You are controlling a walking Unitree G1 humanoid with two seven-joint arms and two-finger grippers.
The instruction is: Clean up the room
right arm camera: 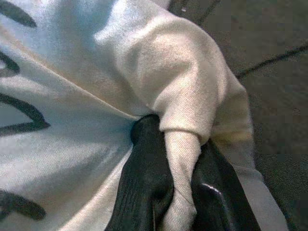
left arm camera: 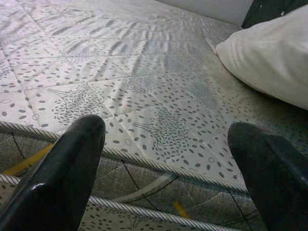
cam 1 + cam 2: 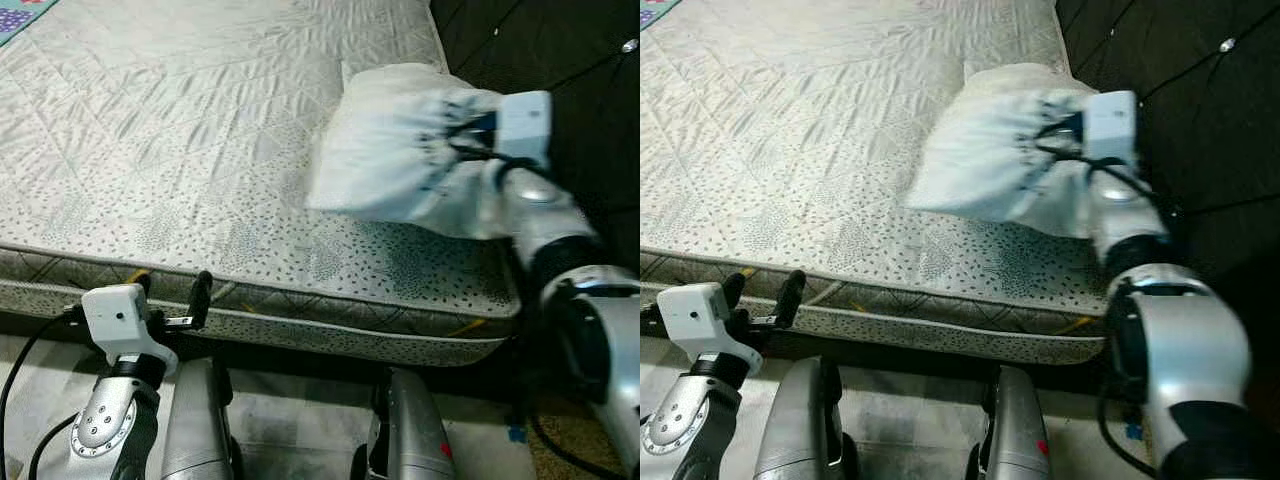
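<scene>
Right gripper (image 1: 175, 192): your fingers are clamped on a fold of the white pillow (image 3: 395, 150).
Pillow: at the mattress (image 3: 160, 150) corner nearest the dark wall.
Left gripper (image 2: 163, 173): fingers apart, at the mattress edge.

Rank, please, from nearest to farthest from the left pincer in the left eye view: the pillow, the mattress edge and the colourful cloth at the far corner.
1. Mattress edge: right before the left pincer, which is open.
2. Pillow: on the bed's right side, gripped by the right pincer.
3. Colourful cloth: far left corner.
</scene>
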